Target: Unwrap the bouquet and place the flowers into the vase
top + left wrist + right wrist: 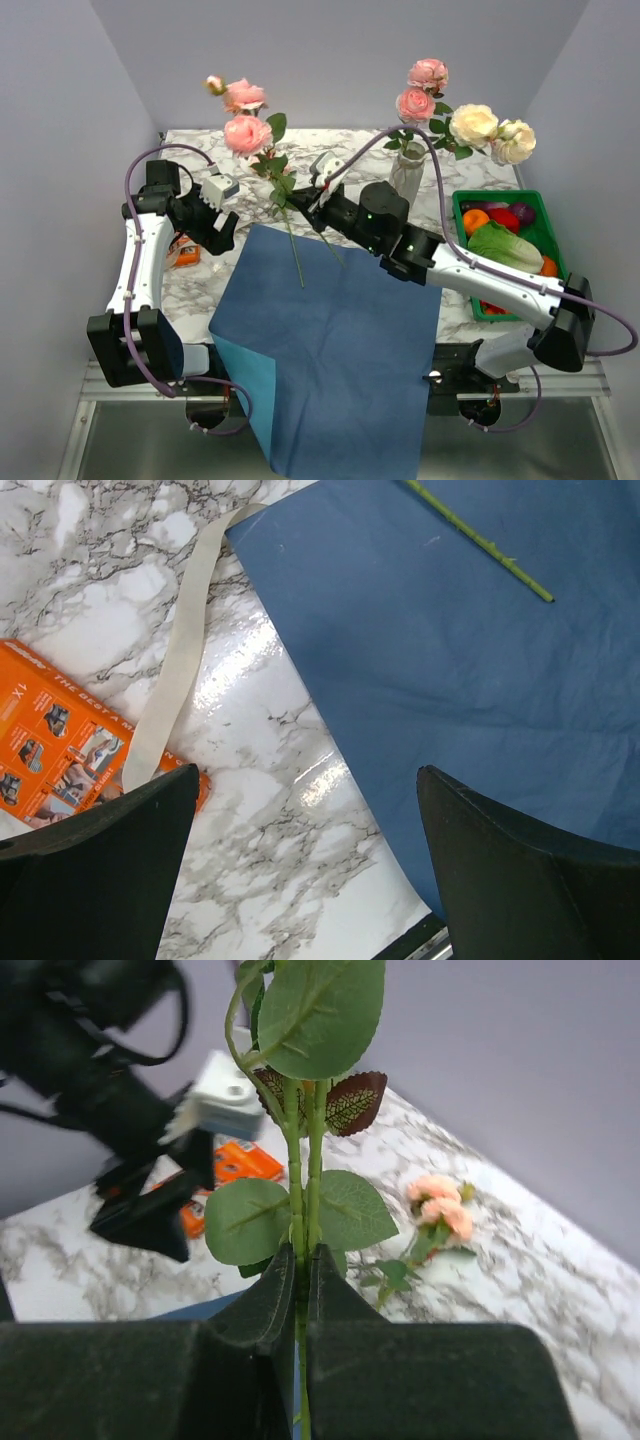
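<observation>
The bouquet's blue paper (pixel 330 340) lies spread flat over the table's front edge. My right gripper (pixel 306 206) is shut on two green stems (pixel 302 1180) of pink roses (pixel 246 132). Their blooms stand up and to the left, and the stem ends (pixel 297 262) hang over the paper. The vase (pixel 407 172) stands at the back right with pink and cream roses (pixel 472 125) in it. My left gripper (pixel 226 228) hovers open over the marble by the paper's left edge (pixel 300 680), nothing between its fingers (pixel 100 870). Another peach rose (pixel 440 1208) lies on the table.
A beige ribbon (pixel 175 670) and an orange packet (pixel 55 740) lie on the marble left of the paper. A green crate (pixel 545 215) of toy produce sits at the right edge. Grey walls close in the back and sides.
</observation>
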You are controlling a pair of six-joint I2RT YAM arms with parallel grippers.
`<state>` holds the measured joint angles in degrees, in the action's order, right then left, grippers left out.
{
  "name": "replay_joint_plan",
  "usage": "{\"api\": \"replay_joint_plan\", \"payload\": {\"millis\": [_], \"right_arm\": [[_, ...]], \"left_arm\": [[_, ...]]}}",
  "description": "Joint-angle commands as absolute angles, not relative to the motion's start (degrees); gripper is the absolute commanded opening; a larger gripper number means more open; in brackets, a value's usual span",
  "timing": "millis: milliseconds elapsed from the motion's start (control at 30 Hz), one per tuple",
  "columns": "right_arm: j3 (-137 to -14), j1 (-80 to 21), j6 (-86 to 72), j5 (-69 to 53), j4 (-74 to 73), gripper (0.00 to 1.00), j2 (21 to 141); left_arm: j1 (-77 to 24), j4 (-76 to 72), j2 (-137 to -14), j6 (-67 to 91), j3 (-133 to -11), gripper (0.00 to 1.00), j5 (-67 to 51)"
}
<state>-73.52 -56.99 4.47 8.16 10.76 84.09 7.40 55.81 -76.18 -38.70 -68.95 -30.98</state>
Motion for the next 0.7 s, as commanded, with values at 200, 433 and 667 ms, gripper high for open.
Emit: {"api": "replay_joint_plan", "payload": {"millis": [200, 433, 667], "right_arm": [[-78.5, -59.2, 17.6, -3.5, 13.7, 0.01, 72.3], [-70.5, -58.6, 32.7, 14.0, 33.7, 0.01, 63.5], [-64.6, -44.5, 29.2, 17.8, 49.7, 0.01, 64.7]], "left_arm": [[7.8, 56.3, -75.5, -37.6, -71.6, 0.99, -33.1], [7.7, 56.0, -75.8, -37.3, -71.9, 0.99, -33.6], [7.7, 56.0, -76.7, -37.1, -72.2, 0.99, -33.9]]}}
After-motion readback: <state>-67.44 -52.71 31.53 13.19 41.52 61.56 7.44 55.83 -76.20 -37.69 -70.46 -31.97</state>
